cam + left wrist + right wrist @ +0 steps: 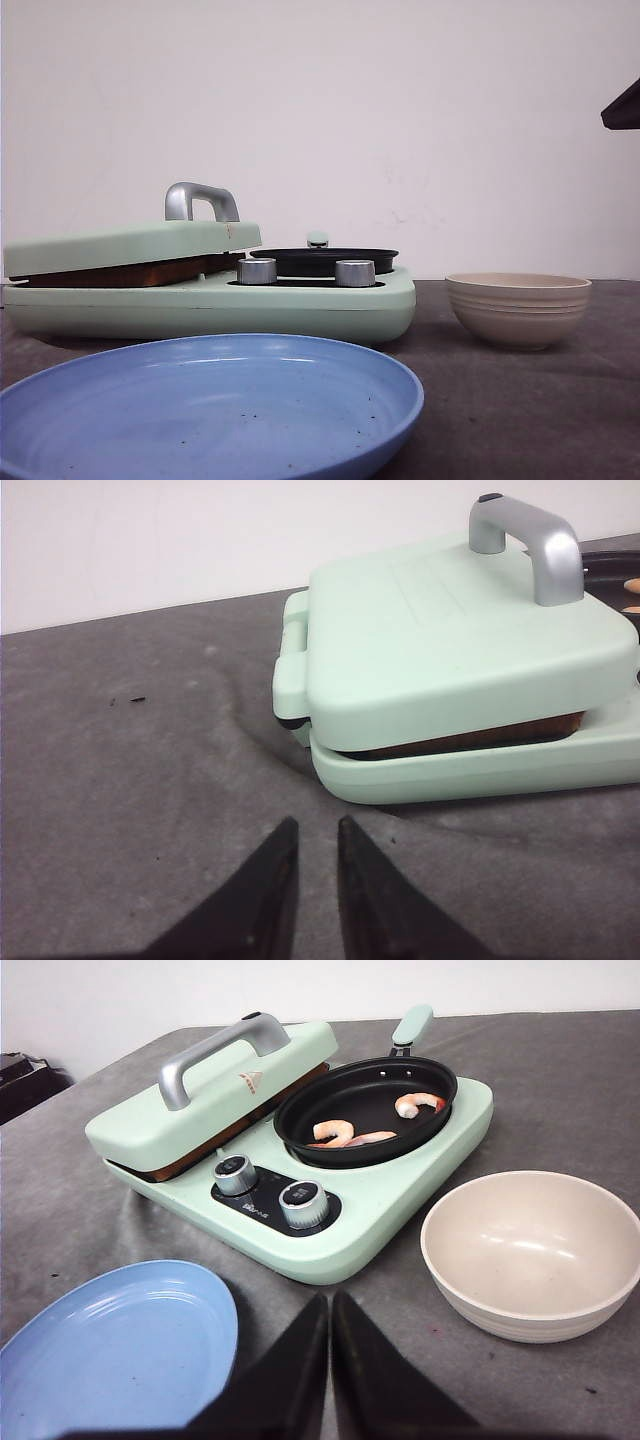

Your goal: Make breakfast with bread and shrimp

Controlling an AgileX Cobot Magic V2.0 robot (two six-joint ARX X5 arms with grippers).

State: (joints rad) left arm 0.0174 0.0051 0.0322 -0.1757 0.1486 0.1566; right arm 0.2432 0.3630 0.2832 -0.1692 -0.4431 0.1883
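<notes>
Hovering over the grey cloth, the right gripper (330,1305) has its fingers pressed together, empty; the left gripper (317,830) is barely parted, empty too. Beyond them the bread (470,738) sits clamped under the press lid (450,640), shrimp (335,1132) in the black pan (365,1110) alongside.

Blue plate (200,410), beige bowl (518,308) — apparently empty.

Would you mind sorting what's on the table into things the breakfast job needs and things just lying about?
For the job:
- mint-green breakfast maker, its hinged lid down on a brown-edged filling, likely the bread
- black frying pan
- pink shrimp

Perhaps for serving:
- blue plate, empty
- beige ribbed bowl, empty
</notes>
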